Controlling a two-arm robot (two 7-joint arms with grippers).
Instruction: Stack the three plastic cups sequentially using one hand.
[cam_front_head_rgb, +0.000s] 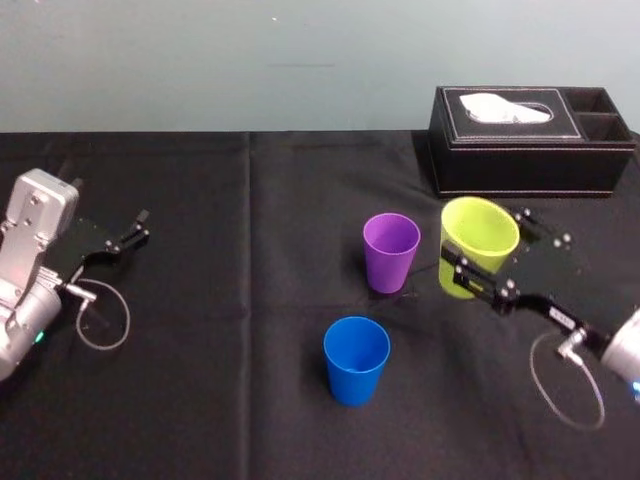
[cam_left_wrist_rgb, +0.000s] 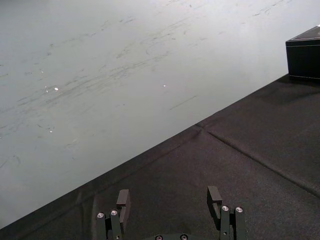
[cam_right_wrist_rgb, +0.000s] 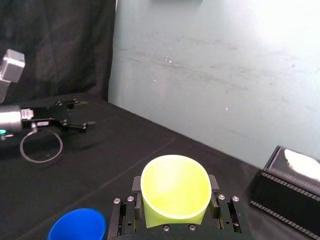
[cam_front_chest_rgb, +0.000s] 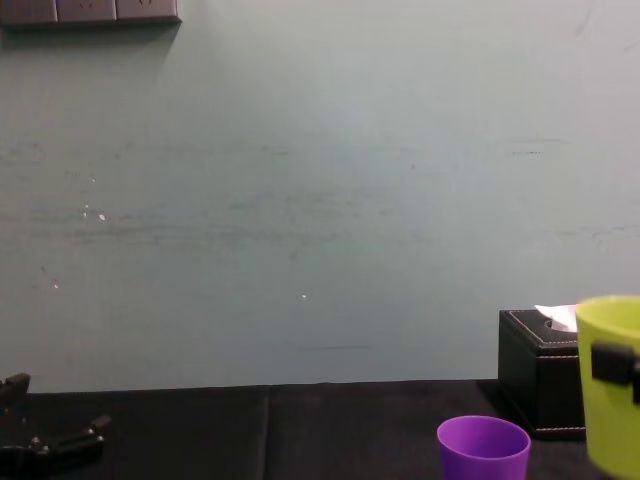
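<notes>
Blue cup (cam_front_head_rgb: 356, 358) sits before the purple cup (cam_front_head_rgb: 390, 252); beside it, right gripper (cam_front_head_rgb: 484, 245) jaws clamp the lime cup (cam_front_head_rgb: 478, 226); left gripper (cam_left_wrist_rgb: 169, 202) jaws gape.

A: What is seen at far right?
B: A black tissue box (cam_front_head_rgb: 530, 150) is set there, white tissue (cam_front_head_rgb: 508, 108) showing on top.
A: And beneath?
B: A black cloth (cam_front_head_rgb: 250, 330) is spread; a pale wall (cam_front_head_rgb: 250, 60) stands behind.

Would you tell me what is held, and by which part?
The right gripper clamps the lime cup across its side wall; the left gripper, parked, holds nothing.
</notes>
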